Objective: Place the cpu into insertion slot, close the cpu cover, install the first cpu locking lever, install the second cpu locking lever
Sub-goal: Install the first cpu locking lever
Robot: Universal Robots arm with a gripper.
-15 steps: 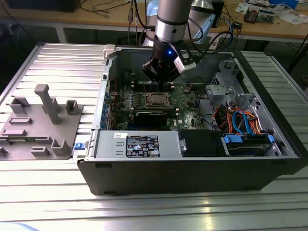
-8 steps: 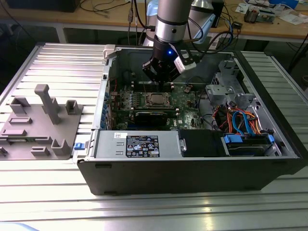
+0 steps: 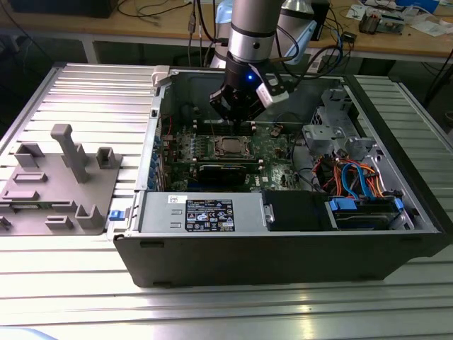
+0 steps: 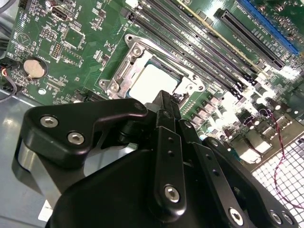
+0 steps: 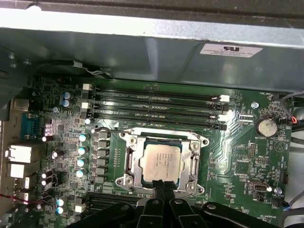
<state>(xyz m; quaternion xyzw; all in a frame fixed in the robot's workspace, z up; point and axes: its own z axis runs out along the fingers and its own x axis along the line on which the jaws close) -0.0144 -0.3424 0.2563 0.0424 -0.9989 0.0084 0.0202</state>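
Note:
The cpu (image 5: 161,161) lies flat in the insertion slot (image 5: 202,141) of the green motherboard, silver top up; it also shows in the exterior view (image 3: 230,146) and the second wrist view (image 4: 152,81). The cpu cover (image 5: 134,164) lies down around the chip, which shows through its square window. A thin metal lever rod (image 5: 161,128) runs along the socket's side nearest the memory slots. My gripper (image 5: 164,184) hovers just above the socket's edge with its fingertips (image 4: 167,97) pressed together and nothing between them. In the exterior view the gripper (image 3: 237,122) hangs inside the open case behind the chip.
The open computer case (image 3: 283,262) holds a power supply (image 3: 205,212) at the front and drive bays with blue and orange cables (image 3: 354,180) at the exterior view's right. Long black memory slots (image 5: 156,107) flank the socket. A grey fixture (image 3: 56,184) stands outside on the left.

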